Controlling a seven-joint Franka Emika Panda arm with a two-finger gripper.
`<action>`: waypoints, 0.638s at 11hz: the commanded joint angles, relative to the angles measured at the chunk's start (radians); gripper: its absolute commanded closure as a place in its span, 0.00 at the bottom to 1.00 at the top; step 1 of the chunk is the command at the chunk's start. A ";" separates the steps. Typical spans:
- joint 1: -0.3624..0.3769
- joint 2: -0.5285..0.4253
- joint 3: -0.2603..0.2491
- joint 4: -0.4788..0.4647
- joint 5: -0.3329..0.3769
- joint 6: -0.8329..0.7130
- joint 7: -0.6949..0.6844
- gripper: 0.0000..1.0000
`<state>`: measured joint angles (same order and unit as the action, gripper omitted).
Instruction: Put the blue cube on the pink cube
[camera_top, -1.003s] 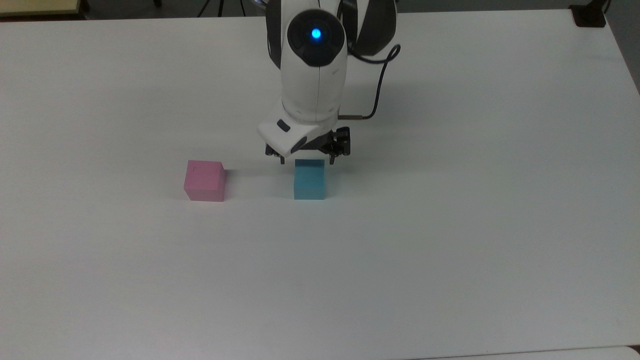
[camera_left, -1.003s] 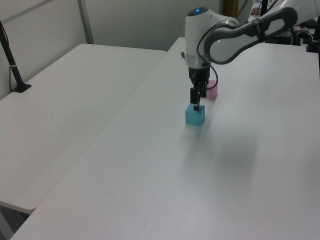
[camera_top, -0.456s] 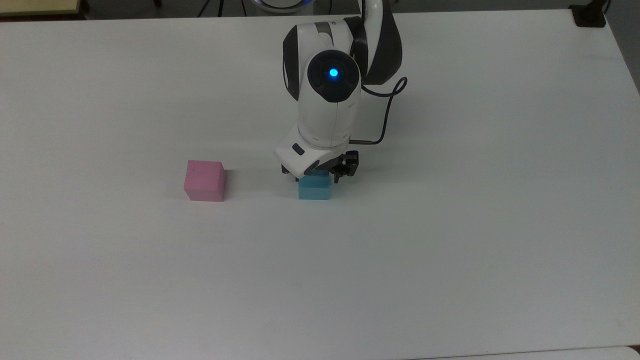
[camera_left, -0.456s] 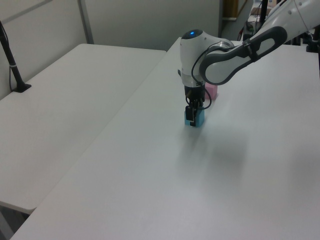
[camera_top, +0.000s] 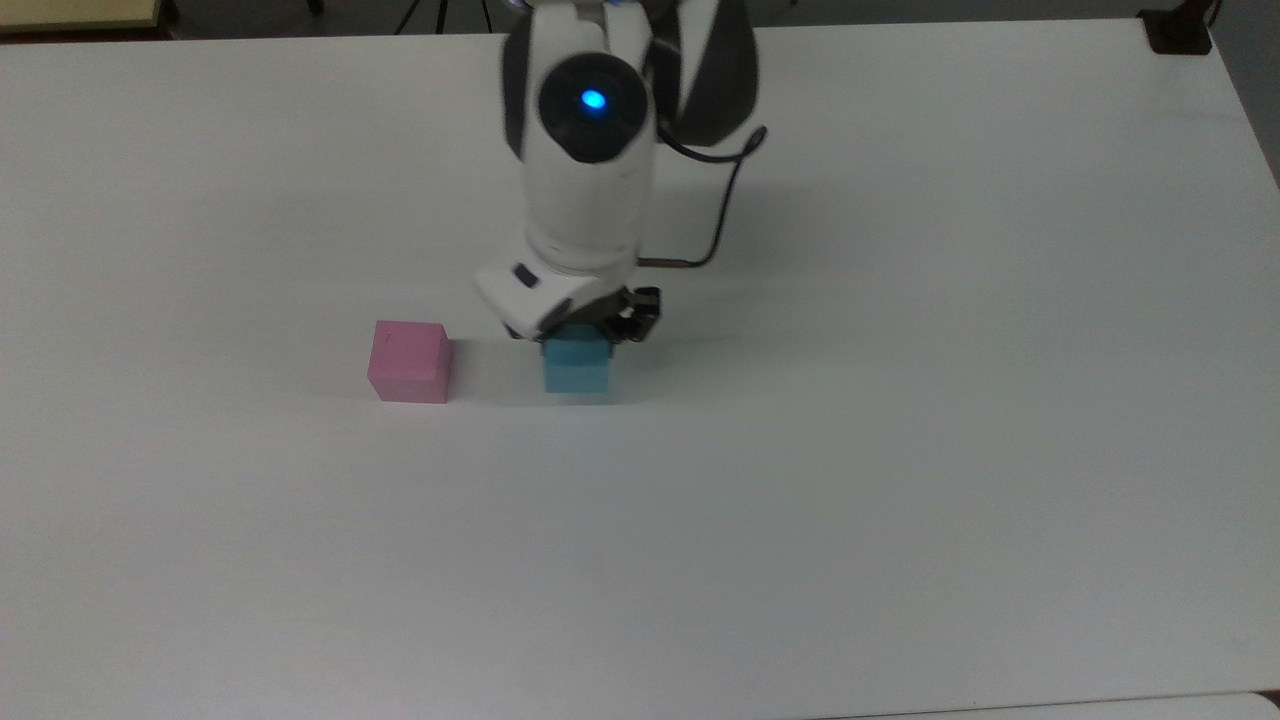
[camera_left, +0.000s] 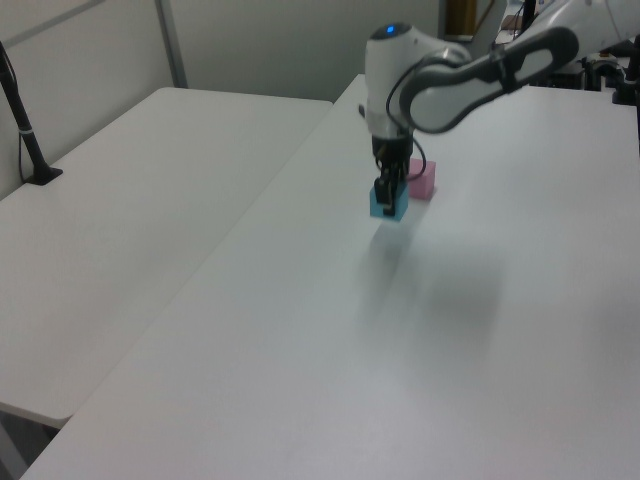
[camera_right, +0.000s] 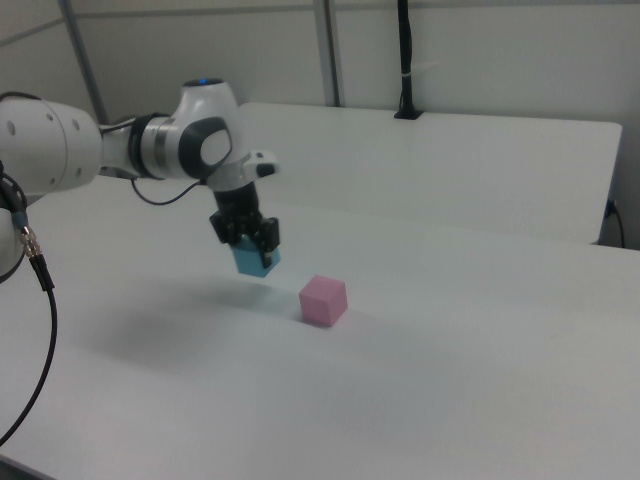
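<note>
Since half a second ago the blue cube (camera_top: 577, 364) has left the white table (camera_top: 900, 450) and shifted toward the top view's left, closing much of the gap to the pink cube (camera_top: 409, 361); the arm (camera_top: 585, 170) has swung the same way and risen. The blue cube hangs clear of the surface in the right view, a soft shadow on the table beneath and behind it, with the gripper (camera_right: 250, 243) clamped on its upper part, one black finger (camera_right: 270, 235) pressed to each of two opposite sides. In the left view the gripper (camera_left: 388, 192) comes straight down onto the blue cube (camera_left: 388, 203).

One blue cube (camera_right: 255, 260) and one pink cube (camera_right: 323, 299) make up the count, along with one arm and one gripper (camera_top: 583, 332). The pink cube sits flat on the table, near the blue cube and apart from it, on the top view's left; in the left view the pink cube (camera_left: 422, 180) lies just beyond the gripper.

Bare white tabletop stretches on every side of the pair. The table's edges lie well away from both cubes in the top view. A second white table (camera_left: 120, 230) adjoins on the left view's left, a narrow seam between the two. A black post (camera_left: 22, 120) stands at that table's far side.
</note>
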<state>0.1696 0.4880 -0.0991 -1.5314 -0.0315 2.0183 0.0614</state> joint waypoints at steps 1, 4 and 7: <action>-0.114 -0.029 -0.011 0.042 -0.027 -0.079 -0.168 0.86; -0.166 -0.013 -0.033 0.040 -0.033 -0.064 -0.242 0.74; -0.177 0.003 -0.033 0.024 -0.054 0.006 -0.230 0.00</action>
<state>-0.0192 0.4857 -0.1218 -1.4918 -0.0679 1.9658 -0.1692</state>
